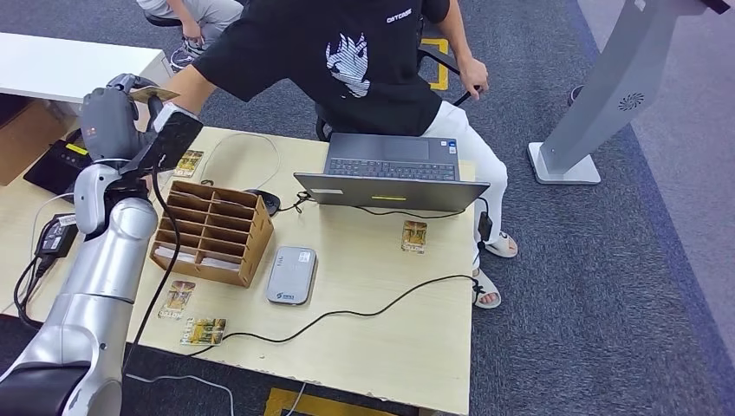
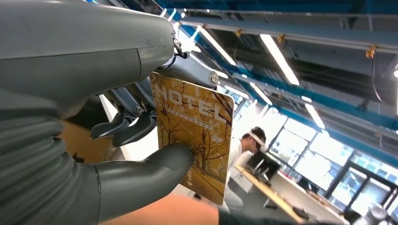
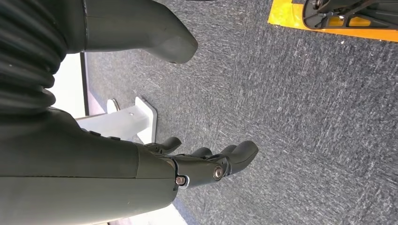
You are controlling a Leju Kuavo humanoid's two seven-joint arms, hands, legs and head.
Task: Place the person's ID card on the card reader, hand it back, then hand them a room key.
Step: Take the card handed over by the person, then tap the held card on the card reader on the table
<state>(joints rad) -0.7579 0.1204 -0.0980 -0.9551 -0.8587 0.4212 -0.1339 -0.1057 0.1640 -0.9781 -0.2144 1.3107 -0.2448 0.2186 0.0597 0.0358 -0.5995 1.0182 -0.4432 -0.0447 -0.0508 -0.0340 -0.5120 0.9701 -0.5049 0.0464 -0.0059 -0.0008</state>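
1. Far left over the counter [image 1: 381, 347]: left robot hand [image 1: 111, 111] raised, thumb and fingers pinching a room key [image 2: 195, 136]; card held up near the person's arm [image 1: 195, 87].
2. Right robot hand [image 3: 202, 164] hanging over grey carpet, fingers loosely curled, holding nothing.
3. Step judged: handing over the room key. Card reader [image 1: 291, 275] lying flat near the counter's middle, nothing on it, so the ID part looks finished.
4. To do well: keep the pinch firm until the person has a grip on the free edge; present the card edge-out, clear of the thumb; loosen only once the pull is felt; avoid swinging into the wooden organiser [image 1: 212, 230] below.
5. Legible: "HOTEL" across the key, autumn-tree artwork; smaller lines unreadable. Similar cards [image 1: 414, 236] lying on the counter. White lettering on the person's black shirt too small to read.
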